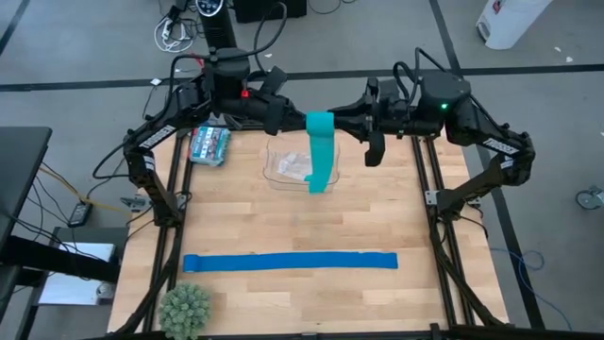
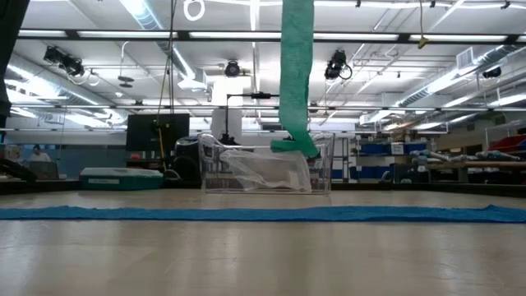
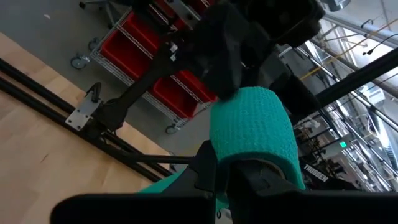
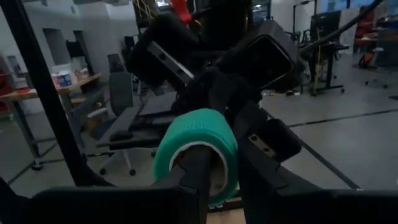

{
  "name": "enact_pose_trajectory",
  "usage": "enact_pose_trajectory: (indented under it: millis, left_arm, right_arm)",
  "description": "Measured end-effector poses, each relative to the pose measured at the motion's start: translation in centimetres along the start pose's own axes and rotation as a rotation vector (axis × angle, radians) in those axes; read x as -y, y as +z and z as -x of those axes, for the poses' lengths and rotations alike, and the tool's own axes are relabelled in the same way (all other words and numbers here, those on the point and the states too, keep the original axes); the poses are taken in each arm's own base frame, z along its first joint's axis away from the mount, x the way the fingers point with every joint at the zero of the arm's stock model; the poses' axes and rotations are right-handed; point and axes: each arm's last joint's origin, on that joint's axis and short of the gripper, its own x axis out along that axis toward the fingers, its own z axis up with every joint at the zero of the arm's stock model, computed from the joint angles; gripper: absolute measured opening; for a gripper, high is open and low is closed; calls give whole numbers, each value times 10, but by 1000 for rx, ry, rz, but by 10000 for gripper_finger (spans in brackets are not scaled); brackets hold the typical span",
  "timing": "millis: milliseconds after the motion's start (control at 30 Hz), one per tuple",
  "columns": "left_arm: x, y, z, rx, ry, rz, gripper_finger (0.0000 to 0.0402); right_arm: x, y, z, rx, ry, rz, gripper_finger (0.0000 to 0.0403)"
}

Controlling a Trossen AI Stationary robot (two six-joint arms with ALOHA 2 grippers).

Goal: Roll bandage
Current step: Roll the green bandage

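Observation:
The teal bandage is partly wound into a roll (image 1: 320, 121), held high above the table's far middle between my two grippers. Its free strip (image 2: 296, 66) hangs straight down from the roll. The strip's lower end (image 2: 294, 146) is bunched at a clear plastic container (image 1: 288, 168). My left gripper (image 1: 300, 118) comes at the roll from the left and my right gripper (image 1: 342, 123) from the right. The left is closed on the roll and the right is still part open around its wall, which also shows in the left wrist view (image 3: 252, 127) and the right wrist view (image 4: 196, 146). My left gripper holds the roll's left end (image 3: 249, 155), coming level from the table's left side. One finger (image 3: 208, 168) lies beside the roll and the other (image 3: 264, 174) sits under its curved wall. The roll is lifted clear, its axis level. My right gripper is at the roll's right end (image 4: 186, 140), coming level from the table's right. One finger (image 4: 196, 171) stands across the pale core opening and the other (image 4: 264, 180) lies outside the teal wall. Whether the first finger goes into the core, I cannot tell.
A royal-blue strip (image 1: 288, 262) lies flat across the table's near half from left to right. A teal-printed box (image 1: 209, 144) sits at the far left. A green spiky ball (image 1: 184, 307) sits at the near left corner. Bare wood lies between the container and the blue strip.

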Motion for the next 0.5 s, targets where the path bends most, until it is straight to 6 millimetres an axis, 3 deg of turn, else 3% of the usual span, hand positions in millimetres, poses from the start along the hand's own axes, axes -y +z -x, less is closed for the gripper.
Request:
enact_pose_trajectory:
  millis: [167,333,500]
  left_arm:
    - [-1,-1,-1,-17,0,-1,22]
    - [0,0,0,-8,-10,-53,25]
    - [3,1,2,24,-2,-162,61]
  right_arm:
    - [-1,-4,-8,-20,41,-7,58]
    - [-1,-4,-6,-19,51,-47,7]
    - [0,-1,-2,-10,64,-64,1]
